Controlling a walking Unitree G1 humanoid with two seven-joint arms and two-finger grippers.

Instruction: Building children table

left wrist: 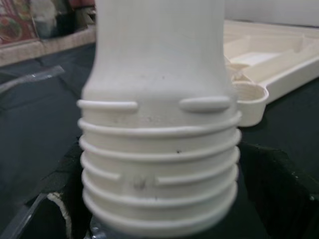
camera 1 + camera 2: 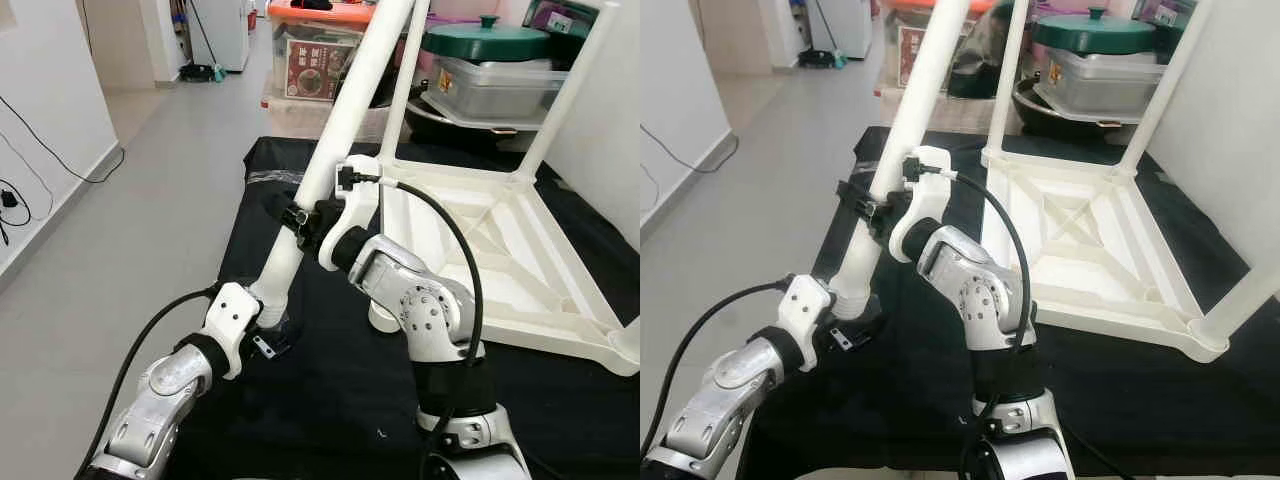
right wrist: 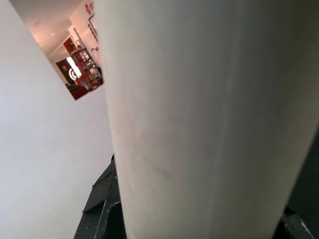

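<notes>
Black cloth (image 2: 300, 400) spread over a work table; tiled corridor runs off to the robot's left.

Table top (image 2: 480, 260), white plastic, lies upside down on the cloth, right of centre. Legs already stand up from its far corners (image 2: 405, 90) (image 2: 570, 90). Near left corner socket (image 2: 383, 318) sits open, round, still without a leg.

Loose leg (image 2: 340, 130): long white tube, held slanted, upper end leaning away and to the right, threaded end (image 1: 159, 179) low and toward the robot.

Right gripper (image 2: 305, 218) clamps across the tube's middle, black fingers pressed against both sides. Left gripper (image 2: 268, 335) is at the threaded end, close under it; fingers lie behind the tube and wrist, so cannot tell how they stand.

Key relation, as I judge it: the open socket lies just right of and slightly beyond the threaded end. The leg's axis needs to swing upright and the thread shift rightward over that socket. The left gripper is nearer the thread; the right steers the tilt.
</notes>
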